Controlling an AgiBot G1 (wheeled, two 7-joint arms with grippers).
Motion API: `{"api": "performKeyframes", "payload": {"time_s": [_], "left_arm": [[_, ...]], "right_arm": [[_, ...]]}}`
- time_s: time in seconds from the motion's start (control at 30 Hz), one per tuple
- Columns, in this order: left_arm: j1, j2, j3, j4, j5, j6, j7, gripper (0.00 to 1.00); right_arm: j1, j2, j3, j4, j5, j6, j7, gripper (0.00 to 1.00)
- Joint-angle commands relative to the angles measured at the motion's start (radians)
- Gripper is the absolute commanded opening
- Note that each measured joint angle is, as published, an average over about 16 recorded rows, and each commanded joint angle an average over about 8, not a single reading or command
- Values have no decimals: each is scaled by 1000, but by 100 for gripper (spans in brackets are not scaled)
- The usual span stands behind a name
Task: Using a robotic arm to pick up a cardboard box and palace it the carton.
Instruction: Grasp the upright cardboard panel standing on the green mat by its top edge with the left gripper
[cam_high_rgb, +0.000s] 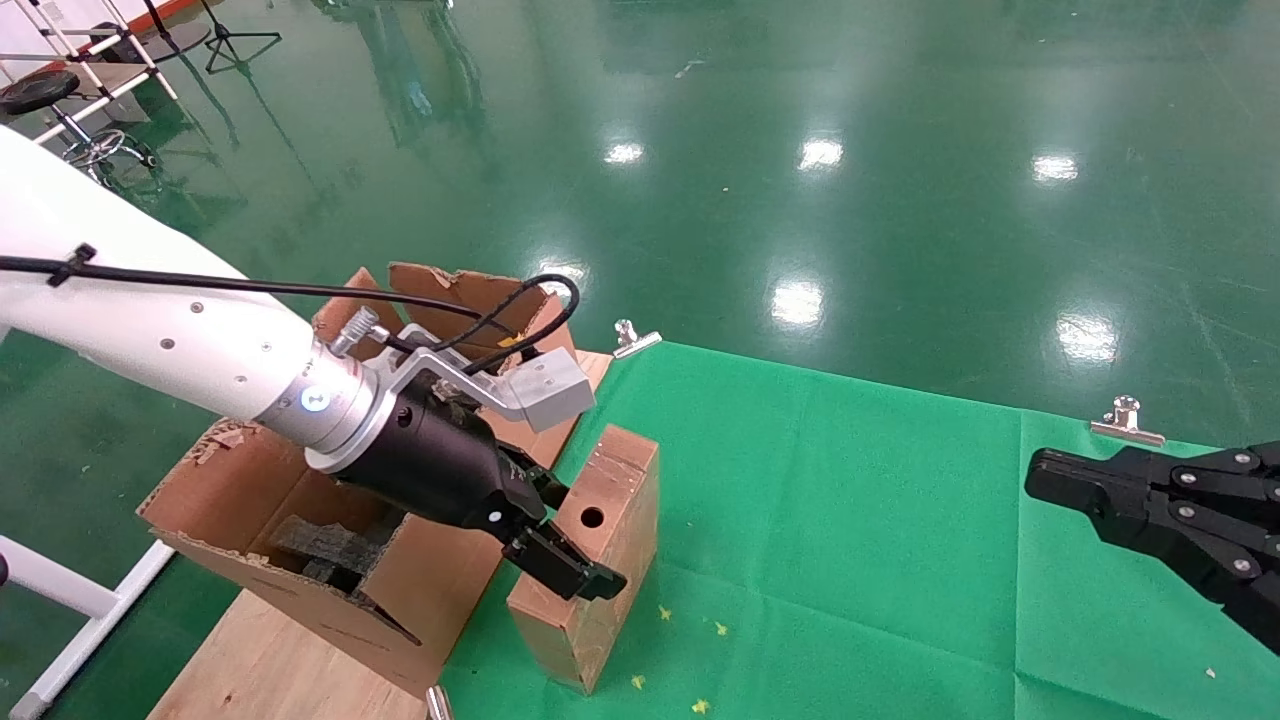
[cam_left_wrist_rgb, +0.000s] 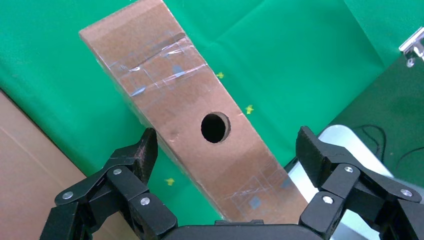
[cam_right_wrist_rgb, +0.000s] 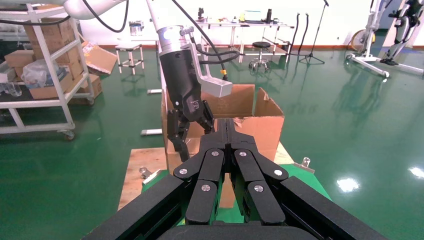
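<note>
Left wrist view | left gripper (cam_left_wrist_rgb: 222, 150) spread wide astride cardboard box (cam_left_wrist_rgb: 190, 125) | taped hole face seen in head view too

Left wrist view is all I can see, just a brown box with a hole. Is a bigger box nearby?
Observer: Yes, a big carton with ragged flaps stands right beside the cardboard box, on the robot's left.
Operator: What's inside it?
Observer: Dark foam blocks show through its open top.
Operator: Where's the other arm?
Observer: The right pincer hangs over the green cloth, far from the box, fingers shut.
Operator: Is my pincer holding the box?
Observer: Not yet. The left pincer is open, fingers on either side of the box.
</note>
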Motion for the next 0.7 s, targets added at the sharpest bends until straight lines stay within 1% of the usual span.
{"api": "performKeyframes", "payload": {"time_s": [0.03, 0.23, 0.37, 0.4, 0.43, 0.53, 0.6, 0.67, 0.7], "left_arm": [[-2, 1, 1, 9, 3, -2, 6, 100], [-4, -1, 21, 13, 48, -19, 25, 100], [-2, -3, 21, 12, 43, -28, 44, 100], [-1, -3, 20, 12, 39, -29, 48, 100], [-1, -4, 19, 12, 34, -30, 54, 100], [-2, -7, 16, 10, 23, -31, 70, 100], [-3, -8, 16, 9, 21, -31, 74, 86], [-3, -9, 16, 9, 19, -31, 78, 61], [-3, -9, 15, 9, 19, -31, 77, 49]], "right_arm": [[0, 0, 0, 0, 0, 0, 0, 0], [0, 0, 0, 0, 0, 0, 0, 0], [0, 0, 0, 0, 0, 0, 0, 0], [0, 0, 0, 0, 0, 0, 0, 1], [0, 0, 0, 0, 0, 0, 0, 7], [0, 0, 0, 0, 0, 0, 0, 45], [0, 0, 0, 0, 0, 0, 0, 70], [0, 0, 0, 0, 0, 0, 0, 94], [0, 0, 0, 0, 0, 0, 0, 100]]}}
